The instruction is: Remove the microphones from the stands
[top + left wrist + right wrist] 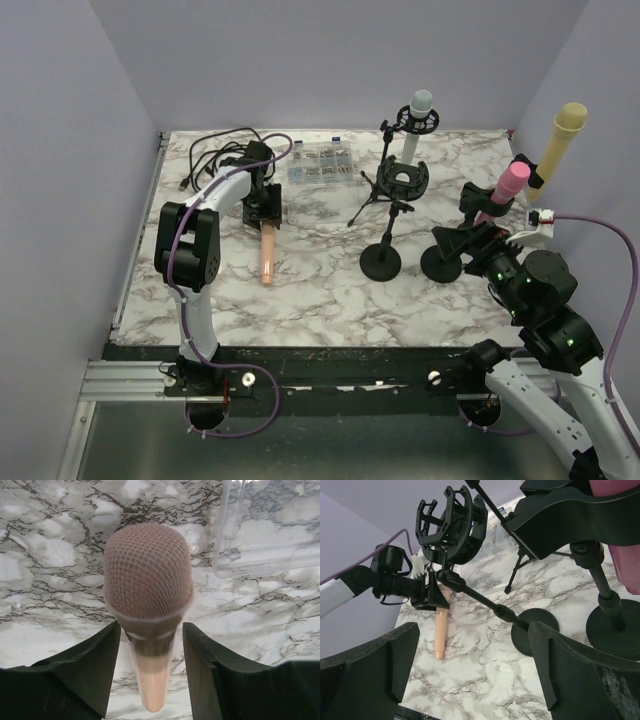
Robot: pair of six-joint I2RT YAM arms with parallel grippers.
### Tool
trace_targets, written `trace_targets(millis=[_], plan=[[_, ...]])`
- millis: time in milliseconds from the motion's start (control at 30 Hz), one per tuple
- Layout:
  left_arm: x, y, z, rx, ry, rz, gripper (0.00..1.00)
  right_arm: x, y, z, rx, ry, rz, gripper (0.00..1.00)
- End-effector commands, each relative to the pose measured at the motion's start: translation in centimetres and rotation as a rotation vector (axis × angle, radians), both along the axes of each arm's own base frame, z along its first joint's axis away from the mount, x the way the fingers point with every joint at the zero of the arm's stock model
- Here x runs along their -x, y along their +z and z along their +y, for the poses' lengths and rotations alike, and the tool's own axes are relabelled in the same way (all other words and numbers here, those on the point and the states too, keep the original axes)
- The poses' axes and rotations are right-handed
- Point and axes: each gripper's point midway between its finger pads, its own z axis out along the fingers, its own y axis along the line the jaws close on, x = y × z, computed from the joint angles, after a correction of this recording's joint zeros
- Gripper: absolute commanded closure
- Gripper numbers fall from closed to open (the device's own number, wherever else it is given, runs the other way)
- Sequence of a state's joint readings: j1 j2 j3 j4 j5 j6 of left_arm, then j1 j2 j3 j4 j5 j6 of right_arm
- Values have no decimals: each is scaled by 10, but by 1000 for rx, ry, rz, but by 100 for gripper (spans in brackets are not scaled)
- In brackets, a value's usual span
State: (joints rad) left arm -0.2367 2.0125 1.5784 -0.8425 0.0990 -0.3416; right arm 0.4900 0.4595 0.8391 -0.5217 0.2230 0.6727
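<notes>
- Top view: the peach microphone (pixel 268 255) lies flat on the tabletop (pixel 330 290), well apart from its empty stand (pixel 398 185). The left pincer (pixel 262 208) hovers over its head.
- Left wrist: the left pincer (pixel 151 630) stands open, apart from the microphone (pixel 148 595) on both sides. A straight lift should avoid rolling it.
- Right wrist: the right pincer (pixel 475 665) gapes wide, empty, and is best kept off the stand (pixel 452 525).
</notes>
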Motion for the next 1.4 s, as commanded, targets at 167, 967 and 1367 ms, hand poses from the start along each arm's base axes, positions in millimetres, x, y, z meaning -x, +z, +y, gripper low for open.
trace_targets(millis=[167, 967, 1367], plan=[[-2, 5, 4, -12, 10, -32, 43, 10, 9, -4, -38, -2, -29, 0], [42, 175, -61, 419, -188, -498, 27, 2, -11, 19, 40, 114, 14, 0], [125, 307, -181, 1178, -423, -650, 25, -4, -12, 30, 26, 145, 26, 0]])
